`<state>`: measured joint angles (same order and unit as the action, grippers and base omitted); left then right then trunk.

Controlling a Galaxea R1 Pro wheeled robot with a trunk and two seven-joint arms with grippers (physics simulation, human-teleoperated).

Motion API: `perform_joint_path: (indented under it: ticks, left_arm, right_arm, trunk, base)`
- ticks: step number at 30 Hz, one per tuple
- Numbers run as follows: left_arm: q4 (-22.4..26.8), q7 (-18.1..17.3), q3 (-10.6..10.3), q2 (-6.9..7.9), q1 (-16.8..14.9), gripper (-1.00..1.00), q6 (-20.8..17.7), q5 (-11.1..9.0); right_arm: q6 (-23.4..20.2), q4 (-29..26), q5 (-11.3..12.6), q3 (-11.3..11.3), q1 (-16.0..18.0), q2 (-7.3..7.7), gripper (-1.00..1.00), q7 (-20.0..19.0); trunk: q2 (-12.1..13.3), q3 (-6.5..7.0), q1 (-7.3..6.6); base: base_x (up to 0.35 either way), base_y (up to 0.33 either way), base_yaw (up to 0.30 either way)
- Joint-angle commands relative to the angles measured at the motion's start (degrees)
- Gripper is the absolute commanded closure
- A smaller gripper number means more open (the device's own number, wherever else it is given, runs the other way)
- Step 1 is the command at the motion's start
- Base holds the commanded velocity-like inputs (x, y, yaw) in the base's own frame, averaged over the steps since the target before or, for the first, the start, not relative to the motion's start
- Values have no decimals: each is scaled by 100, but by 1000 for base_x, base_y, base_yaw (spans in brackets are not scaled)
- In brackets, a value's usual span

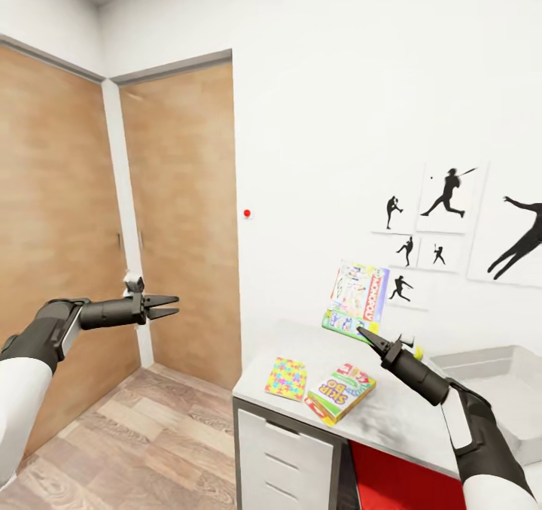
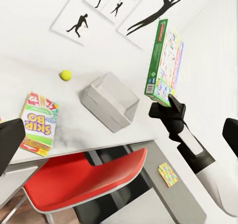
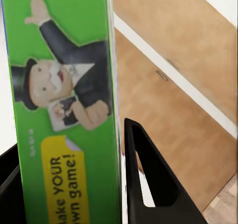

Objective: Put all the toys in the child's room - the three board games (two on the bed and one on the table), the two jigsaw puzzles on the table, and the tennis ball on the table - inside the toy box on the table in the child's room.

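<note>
My right gripper (image 1: 367,337) is shut on the lower edge of the green Monopoly board game (image 1: 357,300), holding it upright above the white table (image 1: 391,412). In the right wrist view the box's green side (image 3: 64,110) sits between the two black fingers (image 3: 148,179). A Skip-Bo box (image 1: 341,393) and a colourful jigsaw puzzle (image 1: 286,378) lie flat near the table's front left. The grey toy box (image 1: 493,378) stands at the right, and the tennis ball (image 2: 65,75) lies near it. My left gripper (image 1: 164,307) hangs open and empty, out to the left over the floor.
A red chair (image 1: 395,480) is tucked under the table beside white drawers (image 1: 282,457). Wooden doors (image 1: 181,217) stand at the left. A second small colourful puzzle (image 2: 168,174) lies on a grey surface in the left wrist view. Baseball silhouettes (image 1: 449,194) hang on the wall.
</note>
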<state>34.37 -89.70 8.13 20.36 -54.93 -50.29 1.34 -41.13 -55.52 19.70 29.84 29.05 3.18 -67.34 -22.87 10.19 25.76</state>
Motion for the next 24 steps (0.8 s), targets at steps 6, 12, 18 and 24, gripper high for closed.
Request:
perform_joint_path:
  ticks: [6,12,18,24]
  left_arm:
    - [1,-30,5,-1,0,-100,130,10]
    - [-1,-30,7,-5,0,-100,270,7]
    - [0,-30,10,-1,0,-100,292,7]
    - [-1,-30,12,0,0,-100,303,7]
  right_arm:
    - [-44,13,30,55,4,13,100,-12]
    - [-44,15,27,223,4,16,100,-16]
    - [-44,15,25,256,4,16,100,-18]
    - [-44,15,29,259,4,16,100,-18]
  trunk:
    - [-4,29,2]
    - [-4,61,2]
    - [-4,93,2]
    - [-4,124,2]
  base:
    - [0,0,-254]
    - [0,-121,-254]
    - [0,-150,-254]
    - [21,-49,-254]
